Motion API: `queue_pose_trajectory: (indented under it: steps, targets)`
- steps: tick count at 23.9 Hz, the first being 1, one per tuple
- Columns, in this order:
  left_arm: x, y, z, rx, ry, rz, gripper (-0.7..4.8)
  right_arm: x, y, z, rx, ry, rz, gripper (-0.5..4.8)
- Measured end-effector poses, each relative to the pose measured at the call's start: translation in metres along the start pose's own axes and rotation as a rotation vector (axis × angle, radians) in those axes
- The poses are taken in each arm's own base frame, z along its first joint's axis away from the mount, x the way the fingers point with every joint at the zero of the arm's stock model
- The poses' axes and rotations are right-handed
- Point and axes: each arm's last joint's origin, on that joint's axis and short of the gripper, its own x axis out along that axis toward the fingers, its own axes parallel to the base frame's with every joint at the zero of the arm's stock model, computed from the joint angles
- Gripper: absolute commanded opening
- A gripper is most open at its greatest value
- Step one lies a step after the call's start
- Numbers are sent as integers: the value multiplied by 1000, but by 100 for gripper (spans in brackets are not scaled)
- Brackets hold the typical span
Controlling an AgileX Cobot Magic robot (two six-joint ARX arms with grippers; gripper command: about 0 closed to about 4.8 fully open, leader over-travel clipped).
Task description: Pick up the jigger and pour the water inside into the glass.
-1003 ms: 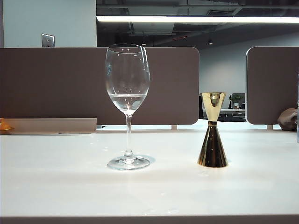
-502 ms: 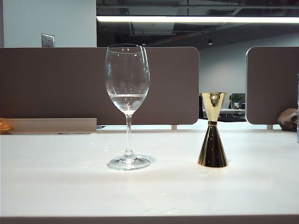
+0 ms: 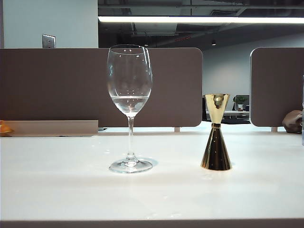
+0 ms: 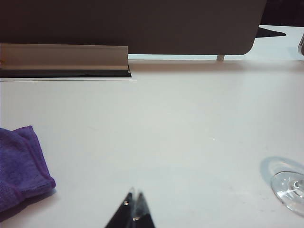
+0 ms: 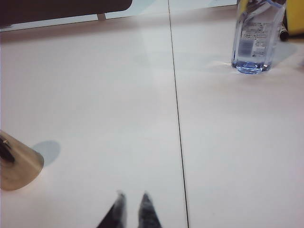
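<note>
Nothing has moved: gold hourglass jigger (image 3: 216, 142) and stemmed glass (image 3: 129, 107) stand apart on bare white table (image 3: 57, 185), left gripper (image 4: 134, 209) pinched shut, right gripper (image 5: 131, 209) slightly parted, both empty.

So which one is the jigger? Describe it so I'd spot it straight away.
Look at the white table in the exterior view, then at the tall clear glass standing on it. The jigger stands to the right of the glass, apart from it. It is the only shiny gold thing: an hourglass shape, much shorter than the glass.
</note>
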Motion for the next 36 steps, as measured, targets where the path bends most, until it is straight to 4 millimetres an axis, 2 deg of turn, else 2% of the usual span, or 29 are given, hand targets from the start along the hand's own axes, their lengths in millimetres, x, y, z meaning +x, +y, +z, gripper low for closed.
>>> queue_pose_trajectory:
  steps: [14,18,21,25,29,32,33,36]
  targets:
    - [0,0,0,0,0,0,-3,0,-1,0,1,-3,-16,46]
    - [0,0,0,0,-1,0,-3,0,2,0,1,11,69,46]
    - [0,0,0,-2,-1,0,-3,0,2,0,1,12,71,46]
    - [-1,-1,5,-82,-14,-37,-3,0,2,0,1,11,72,46]
    - [-9,-6,37,-92,-138,-139,-3,0,4,1,41,8,123,46]
    - [-26,-10,79,-238,-292,-229,-3,-1,7,6,121,-32,211,62]
    - [-30,-11,86,-280,-314,-242,-3,-1,7,8,153,-46,221,81]
    - [-40,-13,105,-405,-357,-281,-3,-2,9,16,305,-102,268,86]
